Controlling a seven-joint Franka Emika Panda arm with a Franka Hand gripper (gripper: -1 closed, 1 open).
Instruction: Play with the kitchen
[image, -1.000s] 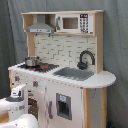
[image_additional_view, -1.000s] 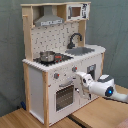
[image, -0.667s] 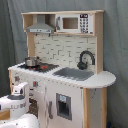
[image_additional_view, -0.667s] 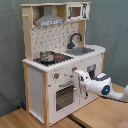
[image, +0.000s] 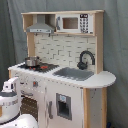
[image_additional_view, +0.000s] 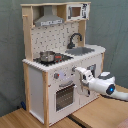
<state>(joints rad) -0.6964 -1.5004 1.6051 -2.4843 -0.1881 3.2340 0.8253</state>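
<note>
kitchen (image_additional_view: 60, 60) front has the tool (image_additional_view: 76, 71) at its knobs; grip cannot be told.

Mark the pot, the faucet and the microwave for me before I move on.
pot (image_additional_view: 47, 56), second exterior view, on its metal side wall.
faucet (image: 86, 59), first exterior view, on the black curved spout.
microwave (image: 72, 23), first exterior view, on its door window.

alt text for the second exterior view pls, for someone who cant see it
A white robot arm reaches from the second exterior view's right toward the front of a white and light-wood toy kitchen, its gripper near the knobs above the oven door. A pot sits on the stovetop beside the sink.
</note>
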